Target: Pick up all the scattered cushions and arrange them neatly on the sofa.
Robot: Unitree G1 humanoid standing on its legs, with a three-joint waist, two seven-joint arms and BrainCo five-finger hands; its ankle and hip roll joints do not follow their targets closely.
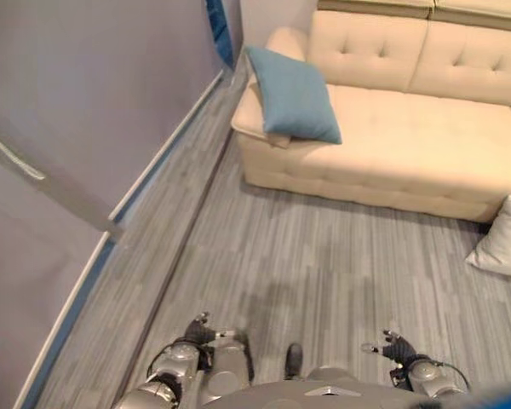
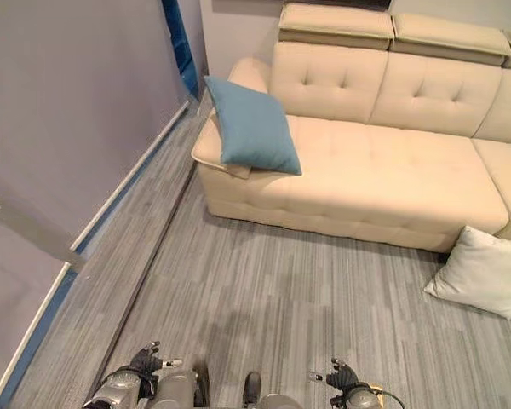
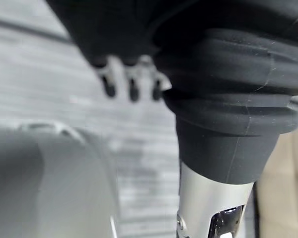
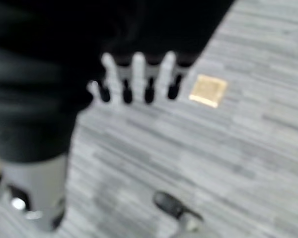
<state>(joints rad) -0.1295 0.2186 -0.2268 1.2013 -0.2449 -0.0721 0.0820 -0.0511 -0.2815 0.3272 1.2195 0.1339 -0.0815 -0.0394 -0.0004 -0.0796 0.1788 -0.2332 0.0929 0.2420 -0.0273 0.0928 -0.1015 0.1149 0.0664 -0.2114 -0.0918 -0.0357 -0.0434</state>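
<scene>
**Facing the sofa, one cushion on the floor**

Standing back on the grey floor [image 2: 264,290], the robot has both hands low at the bottom edge of the eye views, and neither holds anything. The left robot hand [image 1: 200,331] sits at lower left, its fingers hanging straight and relaxed in its wrist view. The right robot hand [image 2: 341,375] sits at lower right, released too, fingers straight over bare planks.

The main risk from here is the white cushion [image 2: 481,271]. It lies on the floor at the right edge of the frame, touching or just beside the sofa [image 2: 392,170] base and partly cut off in the left eye view. A reach begun from this far off would likely fall short, or catch only a corner and drag the cushion along the floor instead of lifting it. Soft cloth also gives under straight fingers, so a shallow pinch could slip. A small tan square [image 4: 207,90] lies on the floor near the right hand; what it is I cannot tell.

The blue cushion [image 2: 251,126] already leans on the sofa's left arm, at upper centre, tilted and hanging a little over the seat edge. It is well apart from both hands. The white cushion is nearer the right hand but up and to its right, well out of reach.
</scene>
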